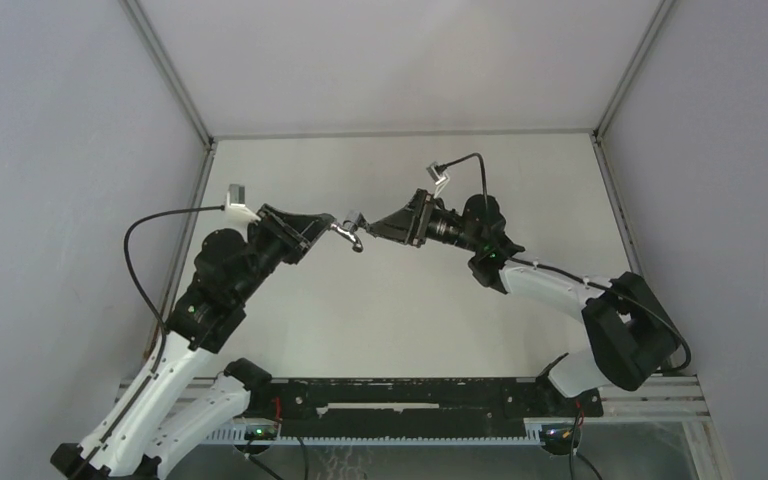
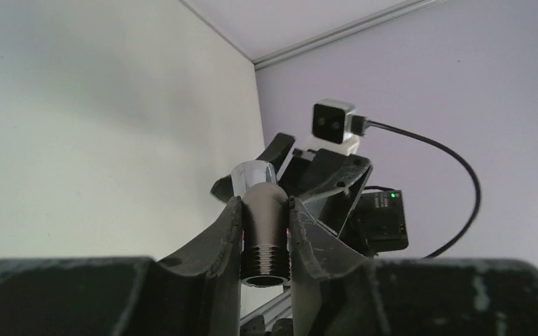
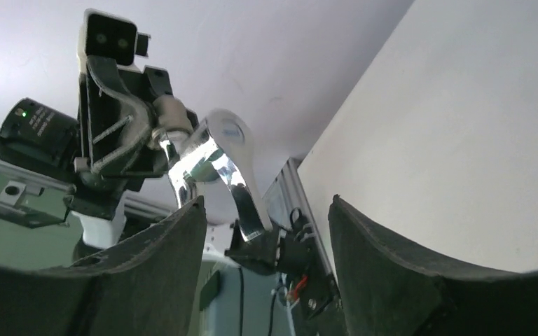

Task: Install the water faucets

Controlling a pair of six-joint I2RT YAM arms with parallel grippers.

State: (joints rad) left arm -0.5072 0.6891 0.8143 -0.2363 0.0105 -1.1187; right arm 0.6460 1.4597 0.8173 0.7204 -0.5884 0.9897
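My left gripper (image 1: 338, 228) is raised above the table and shut on a shiny silver bent faucet (image 1: 352, 238). In the left wrist view its jaws (image 2: 265, 199) clamp the faucet's threaded stem (image 2: 265, 238), open end toward the camera. My right gripper (image 1: 358, 218) is open and faces the left one, fingertips right at the faucet. In the right wrist view the faucet's flat shiny handle (image 3: 228, 164) sticks out between and beyond my open right fingers (image 3: 385, 273), held by the left gripper (image 3: 122, 140). I cannot make out a separate stubby cylinder part.
The white table (image 1: 410, 300) lies below both arms, with grey walls on three sides. A black rail (image 1: 410, 400) with the arm bases runs along the near edge. Camera cables (image 1: 145, 250) arc off each wrist.
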